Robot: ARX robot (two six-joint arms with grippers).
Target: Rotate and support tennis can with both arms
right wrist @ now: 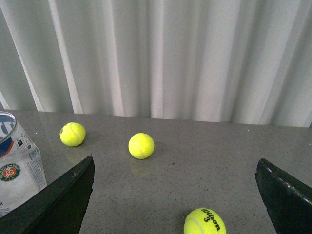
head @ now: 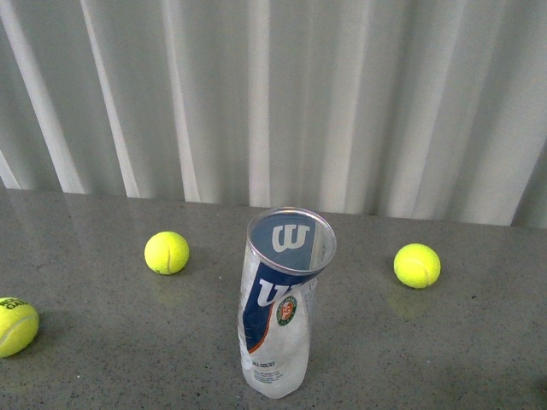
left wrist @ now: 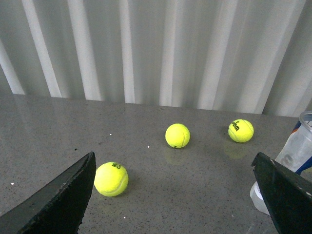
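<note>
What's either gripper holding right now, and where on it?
Nothing. The left gripper and right gripper are both open with only table and tennis balls in view between the fingers. The tennis can stands untouched, off to the side in both wrist views.

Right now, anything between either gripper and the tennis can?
Nothing visible. The tennis can stands alone at centre front; the three balls sit off to its sides. The left gripper and right gripper are both open, with only bare table toward the can.

One clear tennis can (head: 278, 307) stands at lower centre of the front view, with three yellow tennis balls around it on the grey desk (head: 444, 342): one at centre left (head: 167, 253), one at centre right (head: 417, 265), one at the left edge (head: 14, 326).
</note>
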